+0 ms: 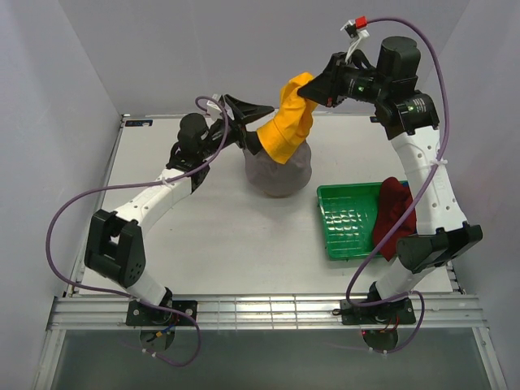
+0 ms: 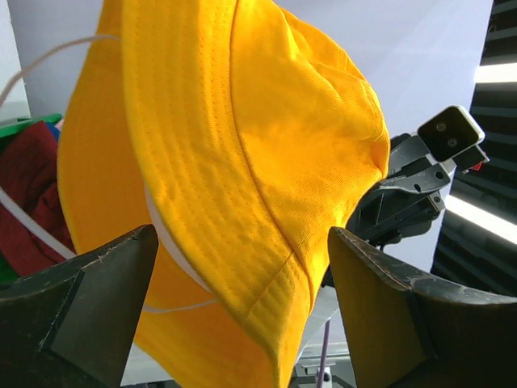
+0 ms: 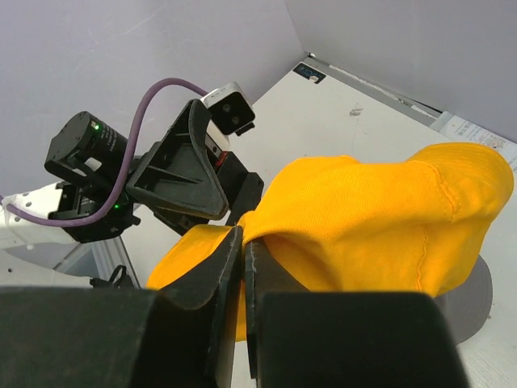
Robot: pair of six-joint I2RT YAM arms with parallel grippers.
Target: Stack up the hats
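The right tool is closed tight on a fold of the yellow hat. The pinched fabric lets the hat hang from it, lifted clear of the tabletop near the middle of the far edge. Directly beneath, the grey hat sits crown up on the tabletop. The yellow hat's lower part hangs well above that crown. The placement looks deliberate: the grey hat serves as the base of the stack, and the yellow one is held above it to be lowered on.

The left tool stands wide open and holds nothing. In its own wrist view, one finger stands on each side of the hanging brim. Judging by that pose, it is there to take the loose side of the brim, so the floppy hat can be spread open rather than dropped in a crumpled heap.

The dark red hat lies draped over the right side of the green tray, near the tabletop's right edge, not yet stacked
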